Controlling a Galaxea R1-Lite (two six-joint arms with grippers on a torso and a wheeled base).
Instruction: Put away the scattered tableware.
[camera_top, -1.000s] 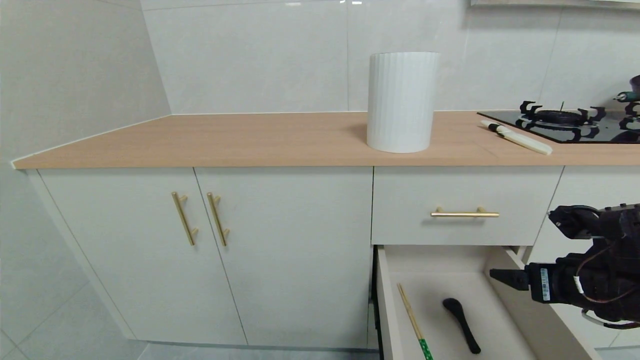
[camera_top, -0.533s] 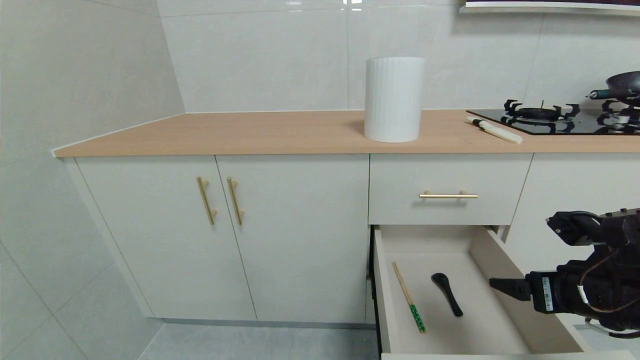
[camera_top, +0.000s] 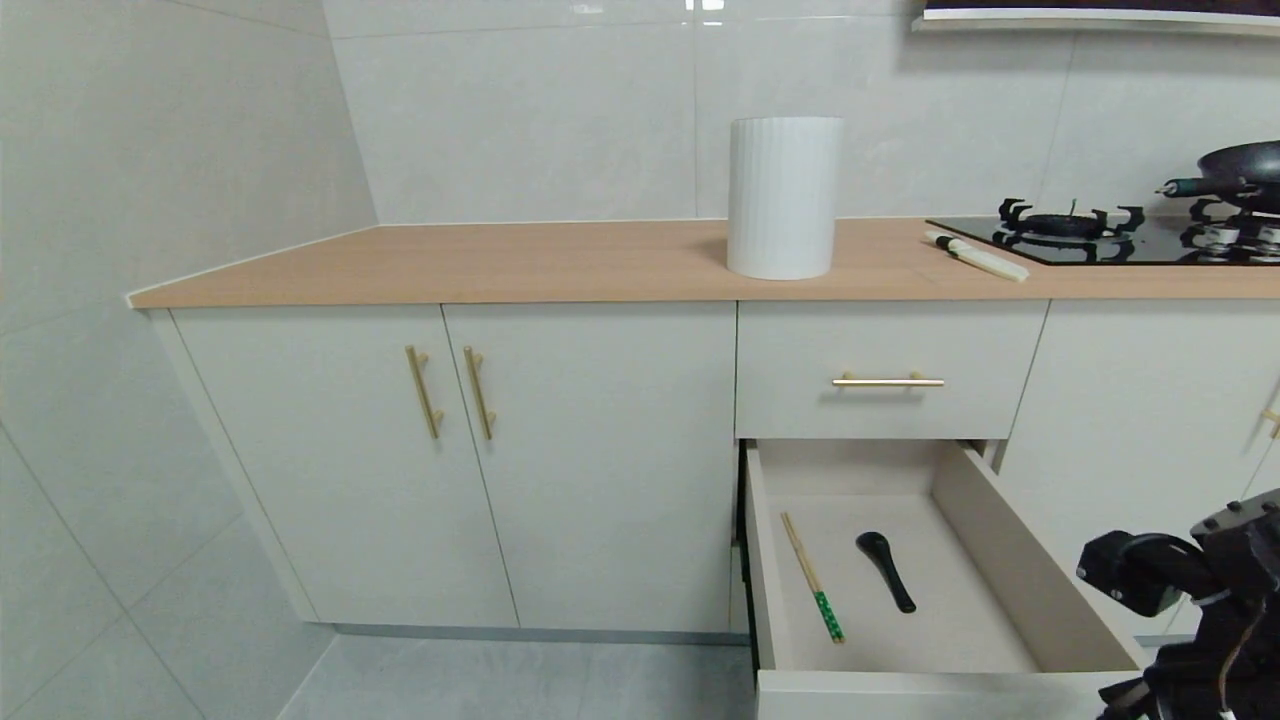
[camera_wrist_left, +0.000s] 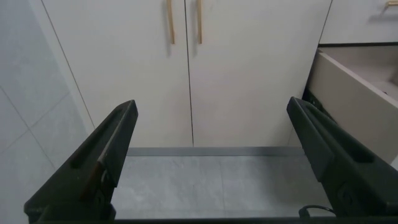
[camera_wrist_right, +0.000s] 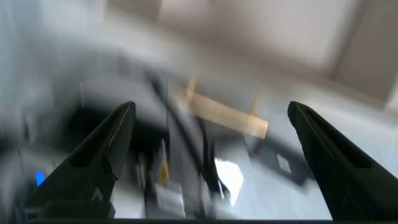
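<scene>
Left gripper (camera_wrist_left: 210, 109) fingers are standing spread, empty, facing the doors (camera_wrist_left: 249, 62); right gripper (camera_wrist_right: 211, 109) fingers are spread too. Chopsticks (camera_top: 812, 577) and spoon (camera_top: 884, 570) are lying in the open drawer (camera_top: 1020, 570) — probably the drawer is going shut next: push its front, right hand low. Head view is giving the drawer's contents — left wrist view is giving the floor (camera_wrist_left: 205, 186) under the doors.

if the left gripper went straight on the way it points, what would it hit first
Most likely the lower part of the closed cabinet doors, which sit dead ahead of the left gripper. The open drawer lies off to one side. Depth is unclear.
</scene>
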